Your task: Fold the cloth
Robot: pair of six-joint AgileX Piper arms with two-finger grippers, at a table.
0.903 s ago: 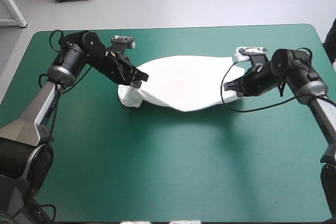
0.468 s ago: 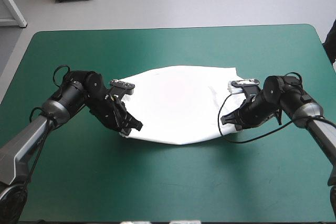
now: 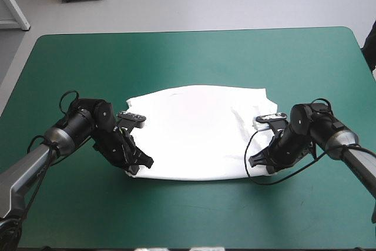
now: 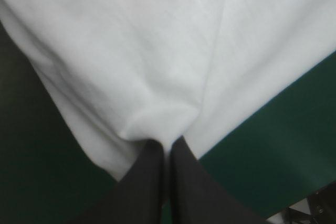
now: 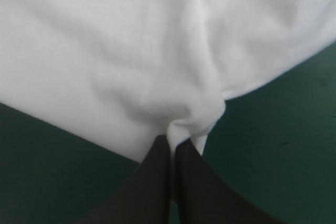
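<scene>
The white T-shirt point(image 3: 194, 130) lies spread across the middle of the teal-green table, its near edge low and nearly straight between both arms. At its near-left corner my left gripper point(image 3: 141, 164) is shut on the T-shirt; in the left wrist view the black fingers point(image 4: 149, 174) meet in a point with the T-shirt point(image 4: 157, 51) gathered at their tips. My right gripper point(image 3: 257, 160) is shut on the T-shirt at the near-right corner. There the right wrist view shows the T-shirt point(image 5: 131, 40) bunched in a small fold at the fingertips point(image 5: 160, 169).
Bare teal-green cover point(image 3: 194, 210) runs along the table's front edge below the shirt, and more lies beyond it toward the far edge point(image 3: 194, 30).
Both grippers have drawn the T-shirt toward the table's front edge and lowered it. The shirt, earlier raised and bunched between them, now lies wider and flatter.
</scene>
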